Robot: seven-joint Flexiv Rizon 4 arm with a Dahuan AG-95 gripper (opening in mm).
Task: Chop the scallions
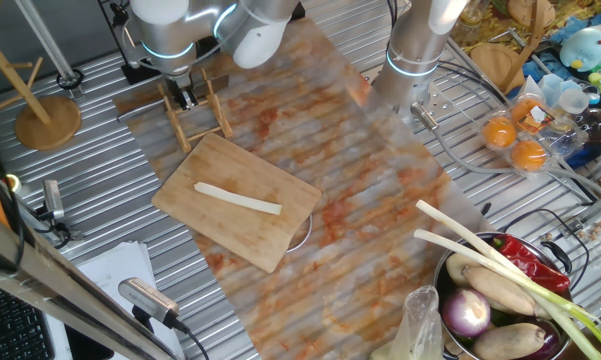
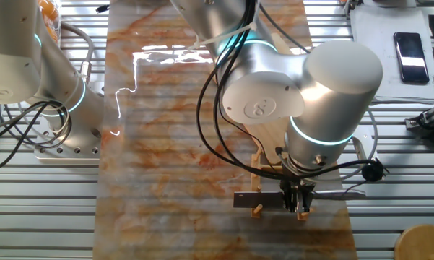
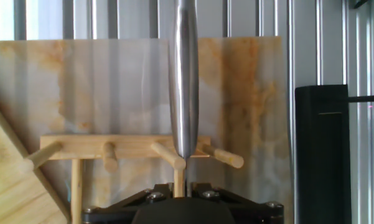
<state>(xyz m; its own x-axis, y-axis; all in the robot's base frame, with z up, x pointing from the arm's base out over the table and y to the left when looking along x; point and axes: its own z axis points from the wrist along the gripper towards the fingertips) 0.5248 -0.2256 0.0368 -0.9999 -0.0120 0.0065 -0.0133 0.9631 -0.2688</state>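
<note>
My claw point(image 2: 297, 204) hangs over a wooden rack point(image 1: 193, 110), clenched on a steel knife handle point(image 3: 185, 81). Out in front of it, on a cutting board point(image 1: 235, 200), lies the scallion point(image 1: 237, 198): one slim, cream-white stick, uncut, lying flat, its long axis running slantwise across the board.

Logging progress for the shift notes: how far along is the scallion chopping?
Nothing is cut yet: the scallion lies whole on the cutting board. In hand: the gripper is at the wooden rack beside the board, where the knife sits; whether its fingers have closed is unclear. Carrying the knife over and chopping remain.
</note>
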